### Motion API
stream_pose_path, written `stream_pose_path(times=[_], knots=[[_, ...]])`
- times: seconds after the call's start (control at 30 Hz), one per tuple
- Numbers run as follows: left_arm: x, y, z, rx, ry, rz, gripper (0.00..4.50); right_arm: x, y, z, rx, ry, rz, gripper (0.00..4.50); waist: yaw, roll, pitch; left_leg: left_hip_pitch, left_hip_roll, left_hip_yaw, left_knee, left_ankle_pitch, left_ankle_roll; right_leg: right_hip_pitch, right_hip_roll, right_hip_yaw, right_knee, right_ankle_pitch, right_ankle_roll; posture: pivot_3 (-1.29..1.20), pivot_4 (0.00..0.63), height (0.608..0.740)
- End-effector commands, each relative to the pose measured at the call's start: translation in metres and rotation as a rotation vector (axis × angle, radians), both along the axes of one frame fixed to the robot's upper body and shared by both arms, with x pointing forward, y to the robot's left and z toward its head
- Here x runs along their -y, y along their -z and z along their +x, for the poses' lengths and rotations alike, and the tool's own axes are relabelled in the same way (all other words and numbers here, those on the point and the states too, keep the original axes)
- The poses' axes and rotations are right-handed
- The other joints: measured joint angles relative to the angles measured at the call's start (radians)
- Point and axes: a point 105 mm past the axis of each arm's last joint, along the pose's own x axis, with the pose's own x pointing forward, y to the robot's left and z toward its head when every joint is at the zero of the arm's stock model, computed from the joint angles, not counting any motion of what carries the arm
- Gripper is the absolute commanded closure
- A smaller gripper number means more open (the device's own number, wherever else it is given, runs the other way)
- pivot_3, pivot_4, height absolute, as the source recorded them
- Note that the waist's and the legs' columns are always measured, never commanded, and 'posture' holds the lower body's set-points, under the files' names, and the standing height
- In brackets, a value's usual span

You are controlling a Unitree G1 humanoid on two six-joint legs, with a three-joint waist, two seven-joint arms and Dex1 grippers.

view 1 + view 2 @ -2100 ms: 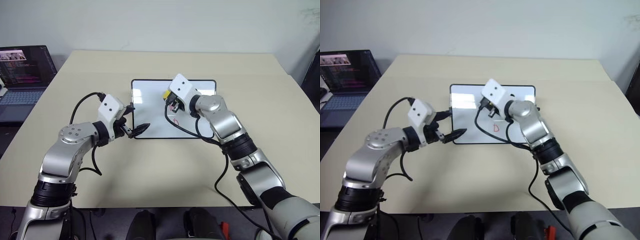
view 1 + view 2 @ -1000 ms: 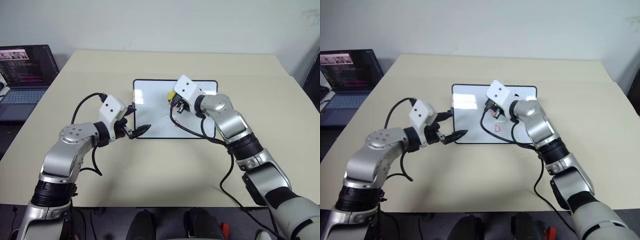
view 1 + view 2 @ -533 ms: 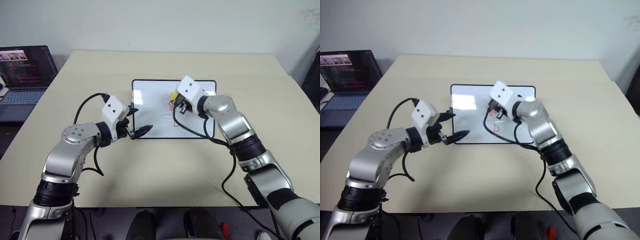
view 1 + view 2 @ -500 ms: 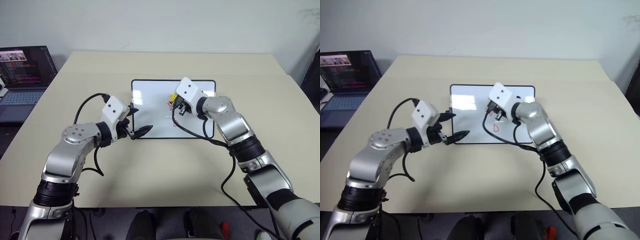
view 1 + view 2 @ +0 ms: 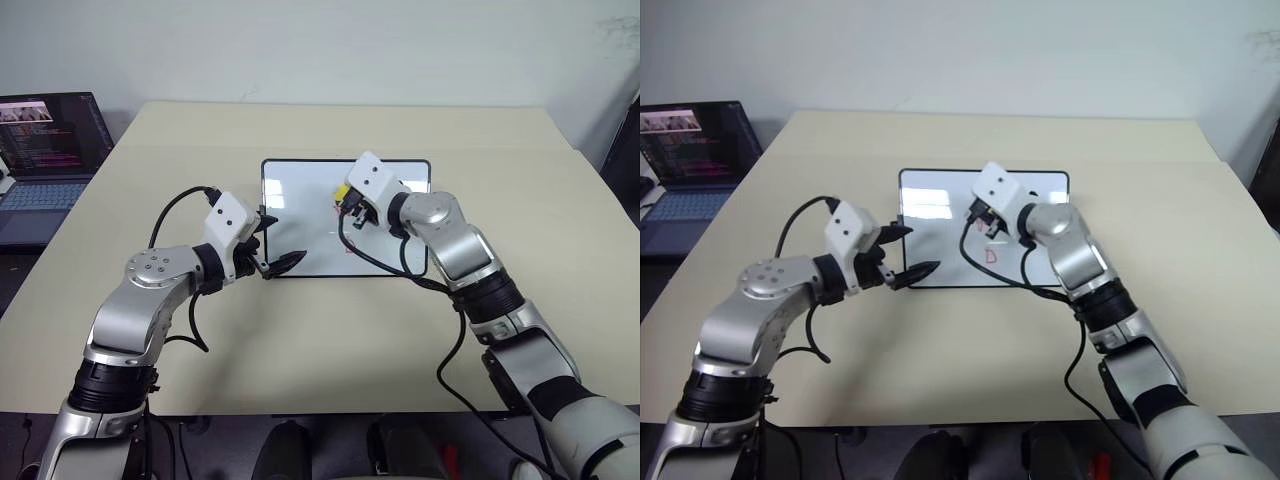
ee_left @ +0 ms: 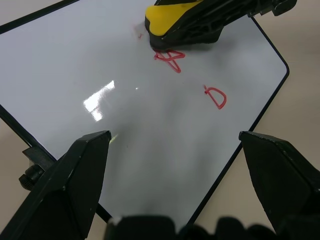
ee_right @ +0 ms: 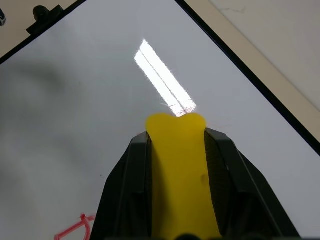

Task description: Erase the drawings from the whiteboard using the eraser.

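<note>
The whiteboard (image 5: 300, 200) lies flat in the middle of the table. My right gripper (image 5: 346, 203) is shut on the yellow eraser (image 5: 342, 191), whose black underside rests on the board's middle. Of the drawings, a red star-like scribble (image 6: 169, 59) lies right beside the eraser (image 6: 175, 20), and a red D (image 6: 216, 97) is nearer the board's front edge. There is a faint red smear by the eraser's end. My left gripper (image 5: 275, 245) stands open over the board's front left corner with nothing between its fingers.
An open laptop (image 5: 45, 150) stands beyond the table's far left corner. Black cables loop from both wrists over the tan table (image 5: 320, 340). A small black knob (image 7: 47, 12) sticks out from the board's short side.
Since the earliest frames my right gripper has carried the eraser a little to the right across the board, and over the last second it has hardly shifted. The left gripper has kept still.
</note>
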Motion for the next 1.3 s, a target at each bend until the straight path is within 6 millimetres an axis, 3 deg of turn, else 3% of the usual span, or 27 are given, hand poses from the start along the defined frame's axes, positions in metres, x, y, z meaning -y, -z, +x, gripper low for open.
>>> stream_pose_path(times=[0.03, 0.1, 0.27, 0.37, 0.5, 0.6, 0.67, 0.97, 1.3], knots=[[0.004, -0.011, 0.0, 0.049, 0.018, -0.005, 0.0, -0.013, -0.004, -0.004, 0.015, -0.022, 0.016, 3.38, -0.001, 0.0, 0.0, 0.0, 0.0, 0.0, 0.0, 0.0, 0.0, 0.0, 0.0, 0.0, 0.0, 0.0, 0.0, 0.0, 0.15, 0.74], [0.004, -0.011, -0.001, 0.049, 0.019, -0.006, 0.0, -0.013, -0.007, -0.003, 0.023, -0.019, 0.018, 3.38, 0.001, 0.0, 0.0, -0.001, 0.0, 0.0, 0.0, 0.0, 0.0, -0.001, 0.0, 0.0, 0.0, 0.0, 0.0, 0.0, 0.15, 0.74], [0.003, -0.011, -0.001, 0.049, 0.013, -0.007, 0.0, 0.022, -0.013, 0.014, 0.051, 0.09, 0.004, 3.38, 0.007, 0.0, 0.0, -0.001, -0.001, 0.0, 0.0, 0.0, 0.0, 0.0, -0.001, 0.0, -0.002, 0.0, 0.0, 0.0, 0.15, 0.74], [0.004, -0.01, -0.001, 0.047, 0.014, -0.009, 0.0, 0.031, -0.015, 0.018, 0.058, 0.117, 0.003, 3.38, 0.006, 0.0, 0.0, -0.001, -0.001, 0.0, 0.0, 0.0, 0.0, 0.0, -0.001, -0.001, -0.002, 0.0, 0.0, 0.0, 0.15, 0.74], [0.005, -0.01, -0.001, 0.048, 0.018, -0.011, 0.0, 0.024, -0.009, 0.014, 0.037, 0.091, -0.005, 3.38, 0.003, 0.0, 0.0, 0.0, 0.0, -0.001, 0.0, 0.0, 0.0, 0.0, 0.0, -0.001, -0.001, 0.0, 0.0, 0.0, 0.15, 0.74], [0.006, -0.011, 0.0, 0.05, 0.021, -0.012, 0.0, 0.0, 0.007, -0.002, -0.018, -0.003, -0.015, 3.38, 0.0, 0.0, 0.0, 0.0, 0.0, 0.0, 0.0, 0.0, 0.0, 0.0, 0.0, 0.0, -0.001, 0.0, 0.0, 0.0, 0.15, 0.74], [0.006, -0.01, 0.0, 0.05, 0.021, -0.012, 0.0, -0.005, 0.008, -0.005, -0.02, -0.015, -0.011, 3.38, -0.003, 0.0, 0.0, 0.0, 0.0, 0.0, 0.0, 0.0, 0.0, 0.0, 0.0, 0.0, -0.001, 0.0, 0.0, 0.0, 0.15, 0.74], [0.003, -0.009, -0.001, 0.048, 0.008, -0.008, 0.0, 0.006, -0.019, 0.011, 0.084, 0.071, 0.04, 3.38, 0.003, 0.0, 0.0, -0.001, -0.001, 0.0, 0.0, 0.0, 0.0, 0.0, 0.0, 0.0, -0.001, 0.0, 0.0, 0.0, 0.15, 0.74], [0.001, -0.009, -0.001, 0.046, 0.003, -0.003, 0.0, 0.009, -0.003, 0.008, 0.04, 0.042, -0.021, 3.38, 0.003, 0.0, 0.0, -0.001, 0.0, 0.0, 0.0, 0.0, 0.0, 0.0, 0.0, 0.0, -0.001, 0.0, 0.0, 0.0, 0.15, 0.74]])
